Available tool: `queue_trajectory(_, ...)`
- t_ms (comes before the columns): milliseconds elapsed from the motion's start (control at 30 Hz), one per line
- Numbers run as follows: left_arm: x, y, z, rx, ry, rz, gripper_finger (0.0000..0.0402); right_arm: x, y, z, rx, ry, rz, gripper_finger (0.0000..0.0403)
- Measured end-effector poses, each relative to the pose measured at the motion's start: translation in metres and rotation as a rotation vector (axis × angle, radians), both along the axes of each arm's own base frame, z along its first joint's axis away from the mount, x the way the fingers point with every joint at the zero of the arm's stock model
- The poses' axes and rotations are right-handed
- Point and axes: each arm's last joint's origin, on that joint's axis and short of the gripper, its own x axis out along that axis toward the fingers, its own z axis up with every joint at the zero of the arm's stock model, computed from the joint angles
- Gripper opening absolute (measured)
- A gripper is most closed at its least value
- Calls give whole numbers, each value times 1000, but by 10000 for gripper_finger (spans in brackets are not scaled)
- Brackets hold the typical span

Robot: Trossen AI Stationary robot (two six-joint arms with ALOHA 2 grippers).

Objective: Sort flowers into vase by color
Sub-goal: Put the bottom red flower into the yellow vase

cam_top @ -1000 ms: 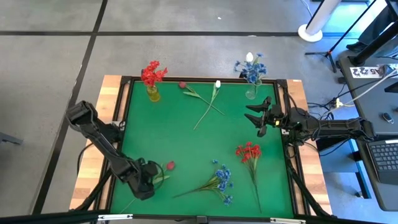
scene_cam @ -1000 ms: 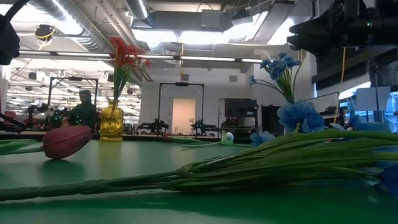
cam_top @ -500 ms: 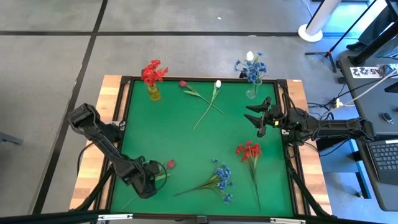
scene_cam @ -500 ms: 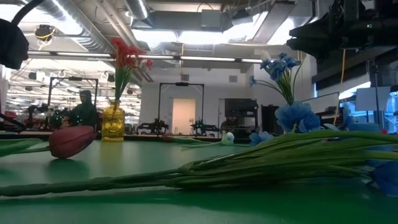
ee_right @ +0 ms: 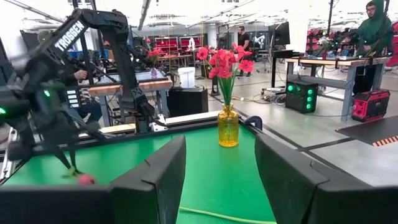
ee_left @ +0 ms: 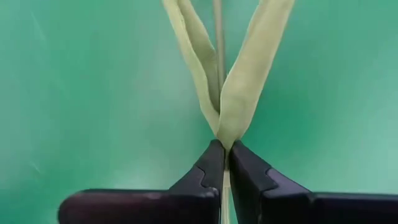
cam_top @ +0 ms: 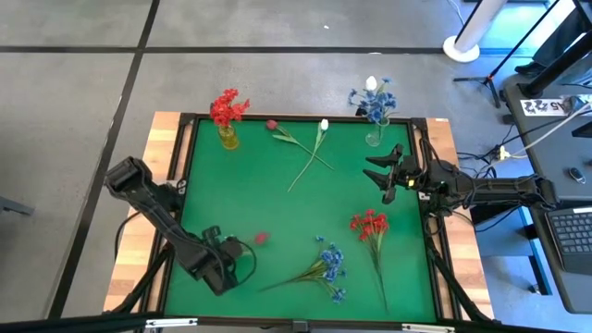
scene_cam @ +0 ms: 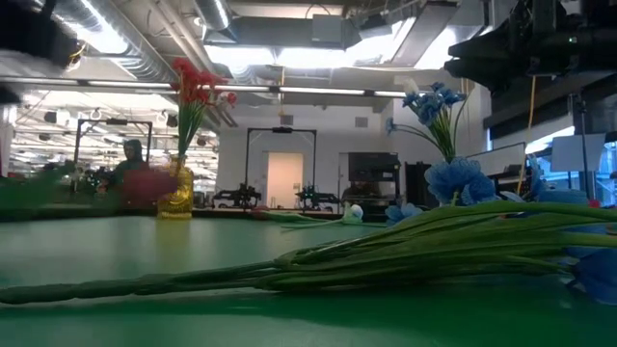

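Note:
My left gripper (cam_top: 239, 252) (ee_left: 222, 146) is near the front left of the green mat (cam_top: 277, 203), shut on a red-pink tulip whose bud (cam_top: 262, 238) shows blurred above the mat in the low view (scene_cam: 145, 183). My right gripper (cam_top: 379, 172) (ee_right: 217, 180) hovers open by the right edge, holding nothing. A yellow vase (cam_top: 227, 139) with red blossoms stands at the far left. A clear vase (cam_top: 374, 135) at the far right holds blue blossoms and a white tulip. A red cluster (cam_top: 370, 227), a blue cluster (cam_top: 326, 266) and two crossed tulips (cam_top: 305, 148) lie on the mat. My left gripper pinches the tulip's thin green stem (ee_left: 221, 134) between its two fingertips, right where the two pale leaves fork from it. The fingers lie roughly along the stem, which runs on past them toward the bud. The bud end is raised off the mat.
A dark raised frame (cam_top: 305, 119) borders the mat, with wooden table edge (cam_top: 153, 176) outside it. The mat's middle is bare between the lying flowers. People and benches show in the room beyond the table.
My left gripper has shut on the red-pink tulip's stem and risen a little. The bud, which lay on the mat, is lifted clear and has shifted toward the far right. My right gripper has kept still.

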Motion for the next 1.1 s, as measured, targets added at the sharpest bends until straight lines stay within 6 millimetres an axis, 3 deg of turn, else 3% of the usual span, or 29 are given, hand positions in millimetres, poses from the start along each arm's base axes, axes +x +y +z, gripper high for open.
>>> queue_trajectory(333,30,1,103,336,-234,-92,3,0,0,-3,18,29,1,189)
queue_trajectory(533,31,5,149,478,-394,-131,2,0,0,-6,13,60,-9,189)
queue_trajectory(700,19,16,179,533,-593,-101,1,0,0,-5,13,53,-8,189)
queue_trajectory(900,3,26,184,425,-765,-124,0,0,0,-4,4,45,-9,189)
queue_trajectory(1100,14,34,145,226,-948,-314,0,0,0,-4,3,39,-9,189)
